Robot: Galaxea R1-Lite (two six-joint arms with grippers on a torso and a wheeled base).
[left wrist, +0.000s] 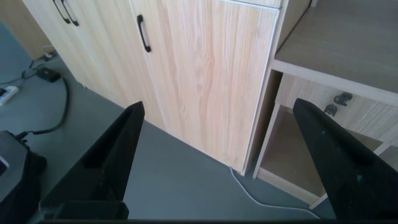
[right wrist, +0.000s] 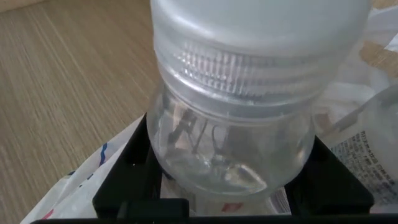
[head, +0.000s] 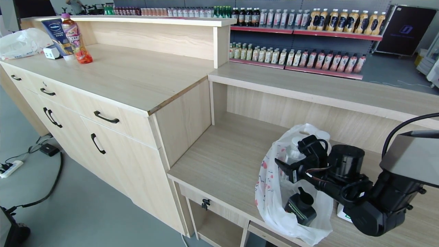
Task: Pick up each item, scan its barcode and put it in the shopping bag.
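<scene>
While hung over the lower wooden desk (head: 223,154) and the white shopping bag (head: 271,206) on it — a black pump bottle (head: 301,209) inside — opens right gripper (head: 296,157) fingers around a clear, white-capped bottle (right wrist: 249,93) at the bag's mouth, and holds left gripper (left wrist: 219,107) spread wide, empty, above grey floor (left wrist: 174,180) beside the cabinet (left wrist: 205,74).

My right arm (head: 370,202) bends in over the shopping bag (head: 271,192), and my right gripper (head: 292,155) is opening around a clear bottle (right wrist: 230,93) at the bag's mouth. My left gripper (left wrist: 217,107) hangs well apart from the bag, fingers spread wide.
</scene>
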